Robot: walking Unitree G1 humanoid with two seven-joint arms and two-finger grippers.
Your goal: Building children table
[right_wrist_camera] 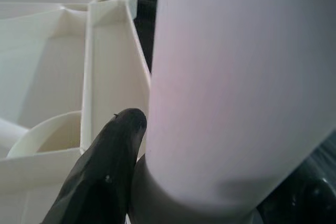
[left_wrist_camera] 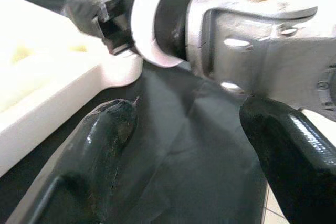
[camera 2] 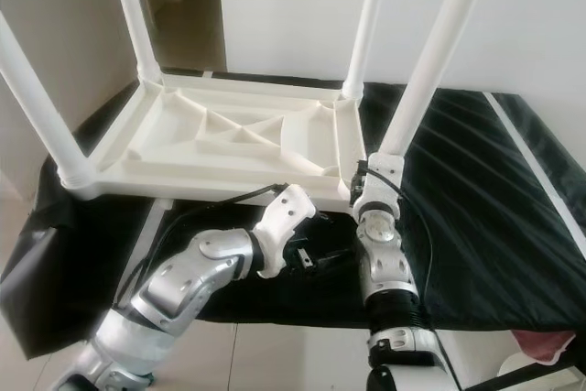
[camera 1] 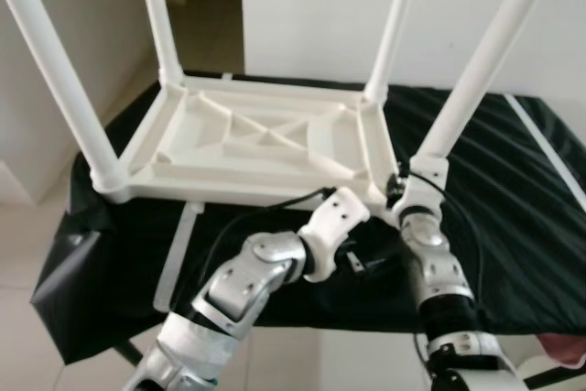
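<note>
A white plastic children's table (camera 1: 256,144) lies upside down on a black cloth (camera 1: 513,226), with its legs pointing up. My right gripper (camera 1: 417,182) is shut around the base of the near-right leg (camera 1: 476,70). In the right wrist view that leg (right_wrist_camera: 236,87) sits between the black fingers (right_wrist_camera: 105,182). My left gripper (camera 1: 355,258) hangs open just in front of the table's near-right corner, low over the cloth. Its fingers (left_wrist_camera: 105,145) are spread with nothing between them, and the right arm's wrist (left_wrist_camera: 247,30) is straight ahead of them.
A loose white strip (camera 1: 179,244) lies on the cloth near the front left, and another (camera 1: 540,144) runs along the right side. A white wall (camera 1: 311,16) stands behind, with tiled floor (camera 1: 27,244) to the left. Something pink (camera 1: 563,350) shows at the lower right.
</note>
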